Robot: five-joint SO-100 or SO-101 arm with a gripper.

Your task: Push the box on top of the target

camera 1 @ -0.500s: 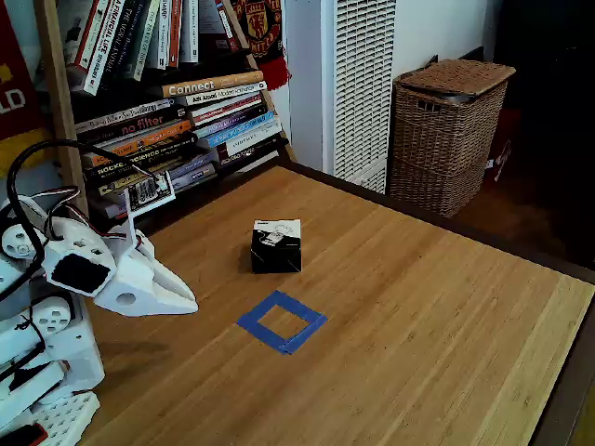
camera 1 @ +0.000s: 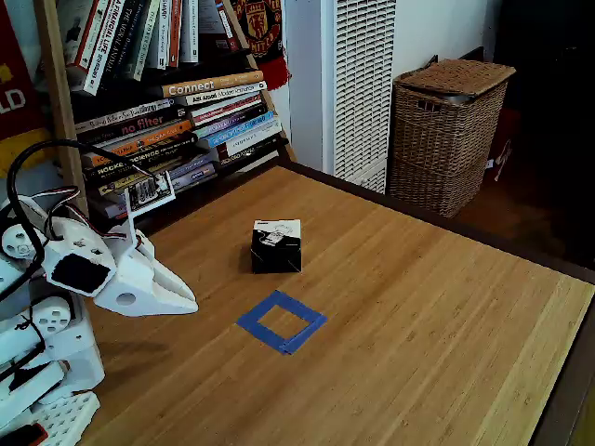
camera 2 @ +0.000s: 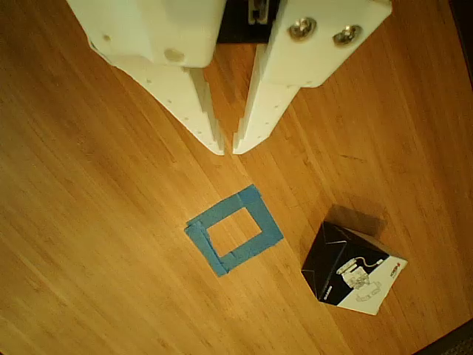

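White tool (camera 2: 228,150) hovers near black, white-topped box (camera 2: 353,269).

In the fixed view the box (camera 1: 277,245) stands on the table (camera 1: 418,325), behind the target (camera 1: 282,321) and apart from it; the target lies flat nearer to the front edge; the gripper (camera 1: 186,303) hangs above the table at the left, to the left of the target and of the box, touching neither; a bookshelf (camera 1: 158,102) stands behind the table at the left; a wicker basket (camera 1: 446,130) stands on the floor beyond the table's far right edge. In the other view the gripper (camera 2: 228,148) is above the target (camera 2: 233,229); the box (camera 2: 353,270) lies to the lower right of the target, not touching it.
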